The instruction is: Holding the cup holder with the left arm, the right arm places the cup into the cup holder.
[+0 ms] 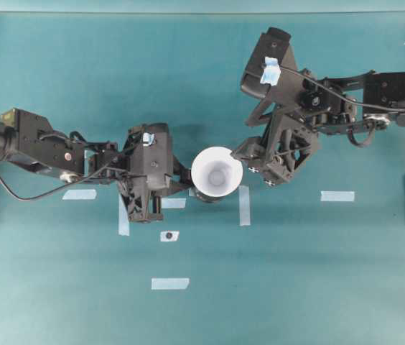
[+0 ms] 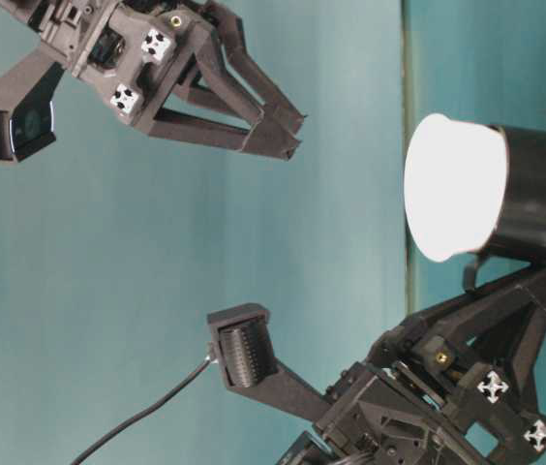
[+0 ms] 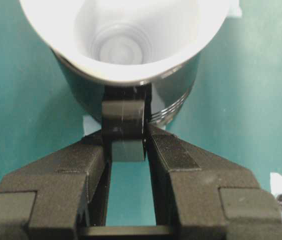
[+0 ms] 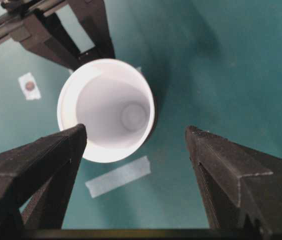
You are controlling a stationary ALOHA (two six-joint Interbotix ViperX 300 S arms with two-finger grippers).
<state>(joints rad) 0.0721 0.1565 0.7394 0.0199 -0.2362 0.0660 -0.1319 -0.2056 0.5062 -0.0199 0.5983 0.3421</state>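
The white cup sits inside the glossy black cup holder, its rim flaring above the holder's wall. My left gripper is shut on the holder's short tab handle, one finger on each side. It reaches the holder from the left. My right gripper stands wide open with nothing between its fingers. It hovers just right of the cup and above it; its left finger overlaps the cup's rim in the right wrist view.
Pale tape strips lie on the teal table: and one just right of the cup. A small dark dot on a tape patch lies below the left gripper. Dark frame posts stand at both side edges.
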